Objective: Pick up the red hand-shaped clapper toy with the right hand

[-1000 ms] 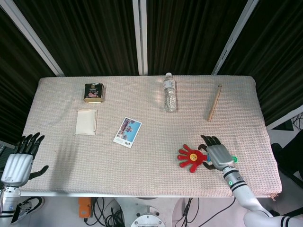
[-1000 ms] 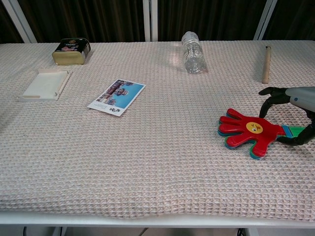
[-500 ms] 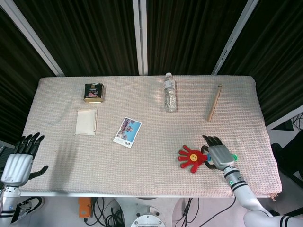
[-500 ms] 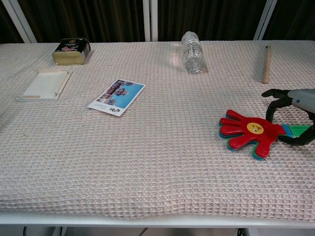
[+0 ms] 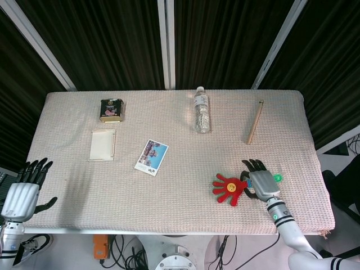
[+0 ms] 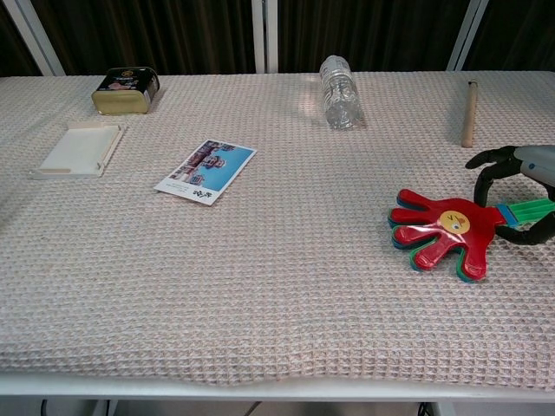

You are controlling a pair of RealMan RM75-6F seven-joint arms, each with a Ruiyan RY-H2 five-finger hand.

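- Left hand (image 5: 22,188) hung off the near-left corner of the worktop (image 5: 180,208), back of the hand up, fingers (image 5: 35,167) spread and pointing away, holding nothing; seen in the head view only.
- Gold tin (image 6: 127,90) lay far left, lid shut, contents not visible.
- Shallow cream tray (image 6: 80,148) lay just nearer than the tin, nothing seen in it.
- Picture card (image 6: 205,171) lay flat, right of the tray.
- Clear bottle (image 6: 340,80) lay on its side at far centre; contents could not be told.
- Red hand-shaped clapper toy (image 6: 441,230) sat near the right front, red palm up over blue and green layers, green handle pointing right.
- Right hand (image 5: 260,181) sat at the handle end, back up; dark fingers (image 6: 487,170) curved around the green handle. Firm grip or mere contact: could not tell.
- Wooden stick (image 6: 469,113) lay far right, well apart.
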